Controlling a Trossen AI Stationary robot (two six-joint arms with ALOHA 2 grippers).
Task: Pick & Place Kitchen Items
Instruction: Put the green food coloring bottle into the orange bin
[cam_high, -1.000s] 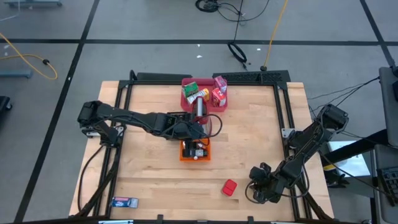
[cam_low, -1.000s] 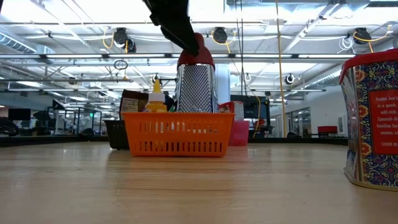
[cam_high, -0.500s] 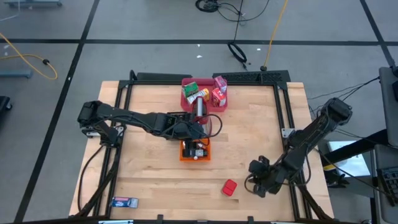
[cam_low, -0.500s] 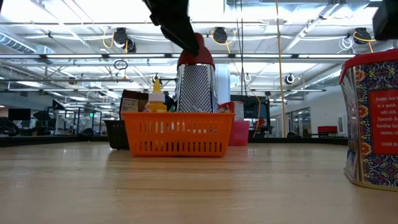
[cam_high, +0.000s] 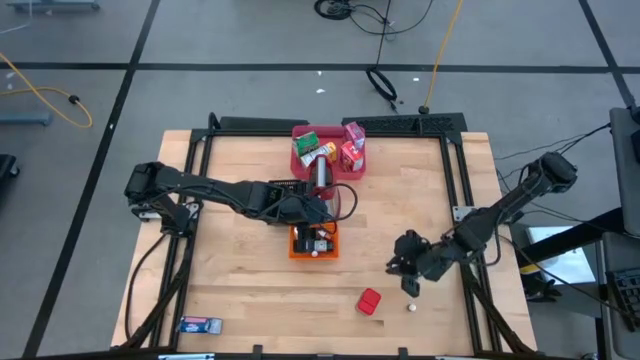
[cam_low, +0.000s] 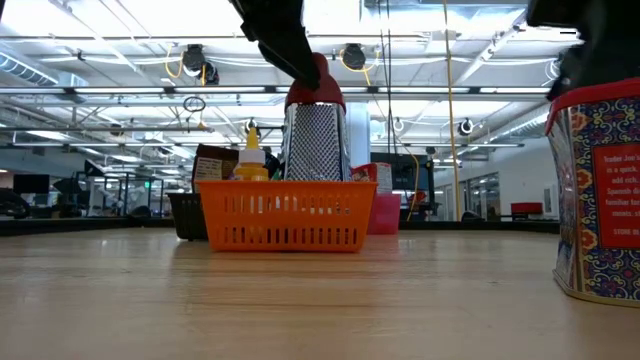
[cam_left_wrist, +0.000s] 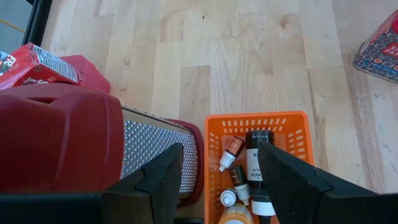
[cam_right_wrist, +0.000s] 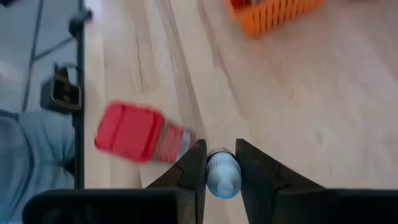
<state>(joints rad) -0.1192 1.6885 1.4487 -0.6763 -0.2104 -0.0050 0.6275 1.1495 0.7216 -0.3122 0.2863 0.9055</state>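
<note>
Orange basket (cam_high: 314, 242) is taken as landmark. Over its far edge the left gripper (cam_left_wrist: 217, 171) is held, arm stretched across the table from the left, fingers half open and empty beside the grater (cam_left_wrist: 155, 149); bottles (cam_left_wrist: 256, 168) lie in the basket. Well to its right, the bent right arm's gripper (cam_right_wrist: 221, 163) is closed on a small pale shaker (cam_right_wrist: 222, 175), beside the red box (cam_high: 369, 301).
</note>
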